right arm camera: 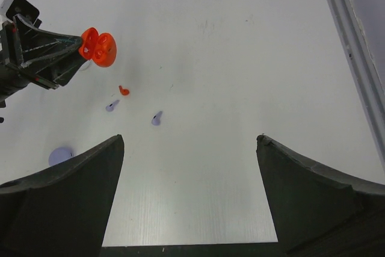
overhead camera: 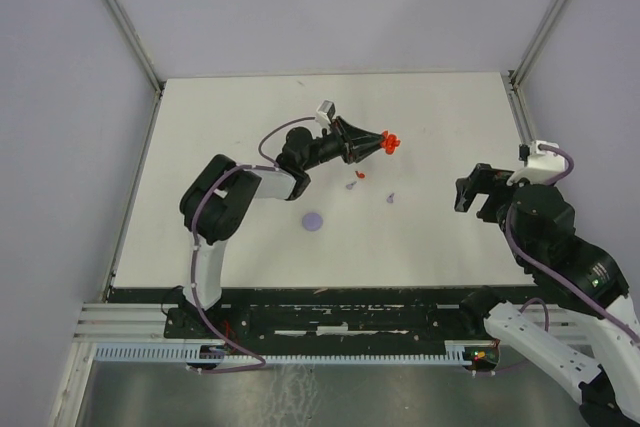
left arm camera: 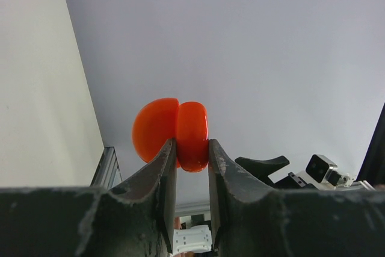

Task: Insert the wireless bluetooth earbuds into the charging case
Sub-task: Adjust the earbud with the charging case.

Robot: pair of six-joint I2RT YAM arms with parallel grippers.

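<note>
Left gripper (left arm camera: 192, 147) is pinched tight on the open red case (left arm camera: 156, 126), mid-frame in the top view. Just below it on the table (overhead camera: 230, 127): one red earbud (overhead camera: 361, 175), two purple earbuds (overhead camera: 391, 198). Right gripper (right arm camera: 190, 141) is spread wide, empty, at the right.

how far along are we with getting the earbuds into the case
Done: the left gripper is shut on the red charging case, which stands open. In hand: nothing is going in yet; the right gripper is open and empty above the table. Left: the red earbud, a pale purple earbud and a second purple earbud lie loose on the table, and none shows in the case.
</note>
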